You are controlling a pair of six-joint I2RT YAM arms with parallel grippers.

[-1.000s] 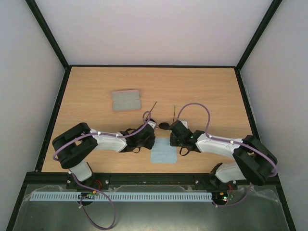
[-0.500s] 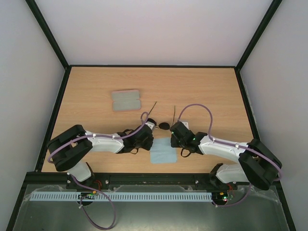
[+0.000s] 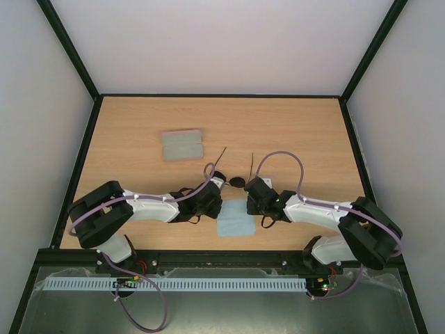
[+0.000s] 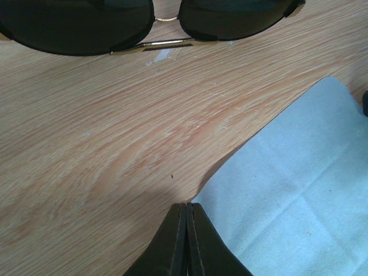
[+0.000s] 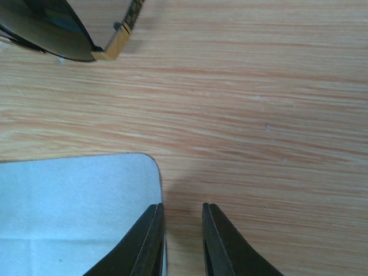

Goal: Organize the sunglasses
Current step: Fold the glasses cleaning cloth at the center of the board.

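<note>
Dark round-lens wire-frame sunglasses (image 3: 236,182) just ahead, between arms, lenses crosswise; left gripper (image 4: 187,206) pinched closed, right gripper (image 5: 181,208) narrowly parted, empty.

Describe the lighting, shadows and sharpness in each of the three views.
Top external: soft even light, no glare on the table; sunglasses tiny. Left wrist: sharp wood grain, faint shadow beside the left gripper, lenses cropped at the top edge. Right wrist: dim shadow ahead of the right gripper, olive sheen on a lens, blue cloth sharp.
</note>
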